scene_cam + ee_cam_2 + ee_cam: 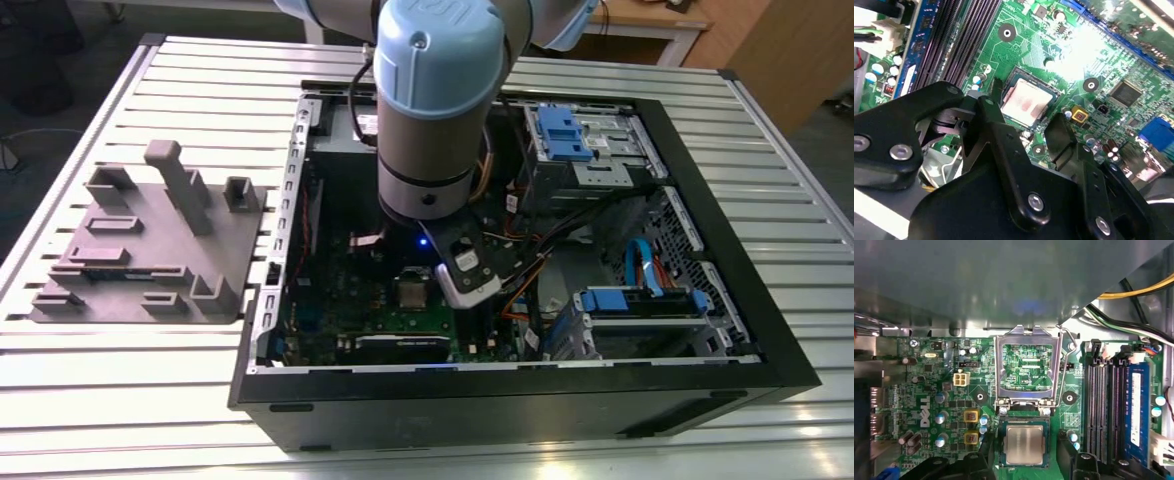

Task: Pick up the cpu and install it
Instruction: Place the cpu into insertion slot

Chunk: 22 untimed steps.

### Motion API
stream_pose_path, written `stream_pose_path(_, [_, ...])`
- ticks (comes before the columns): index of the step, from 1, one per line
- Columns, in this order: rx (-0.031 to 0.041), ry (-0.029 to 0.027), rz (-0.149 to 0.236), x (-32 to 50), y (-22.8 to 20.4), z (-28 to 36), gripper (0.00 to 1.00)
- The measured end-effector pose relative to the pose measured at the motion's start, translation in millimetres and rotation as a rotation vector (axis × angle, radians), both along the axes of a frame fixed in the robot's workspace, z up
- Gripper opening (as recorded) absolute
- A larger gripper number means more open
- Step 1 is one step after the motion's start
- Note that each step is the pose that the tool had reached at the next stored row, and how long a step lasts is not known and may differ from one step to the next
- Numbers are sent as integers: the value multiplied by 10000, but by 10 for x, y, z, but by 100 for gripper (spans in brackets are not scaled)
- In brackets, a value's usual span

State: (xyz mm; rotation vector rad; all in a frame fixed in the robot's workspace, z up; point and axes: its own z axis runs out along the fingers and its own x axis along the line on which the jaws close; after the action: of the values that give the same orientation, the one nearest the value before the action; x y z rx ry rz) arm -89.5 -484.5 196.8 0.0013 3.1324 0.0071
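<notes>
Gripper (1025, 449) spread wide and holding nothing, one black finger (1004, 135) to each side of the socket (1024, 419), clear of it as far as shows. Seated flat inside the socket: the cpu (1025, 442), silver top up. Just beyond the socket, hinged retention frame (1026, 331) standing open, wire lever (1060, 365) unlatched (so nothing clamped yet). Around the socket, green motherboard (929, 390) inside an open computer case (534, 400). Judged as placement done, locking outstanding; next move calling for a clean rise off the socket without nudging the chip.
</notes>
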Motion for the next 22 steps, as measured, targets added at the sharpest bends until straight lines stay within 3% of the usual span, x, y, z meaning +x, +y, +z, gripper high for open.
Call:
stream_pose_path(3, [0,2,1,0,0,33,53])
stream_pose_path(6, [4,1,1,1,1,34,35])
stream_pose_path(9, [-1,4,1,0,0,34,29])
stream_pose_path(10, [-2,4,1,0,0,33,23])
stream_pose_path(21, [3,2,1,1,0,88,22])
stream_pose_path(22, [2,3,1,0,0,89,15])
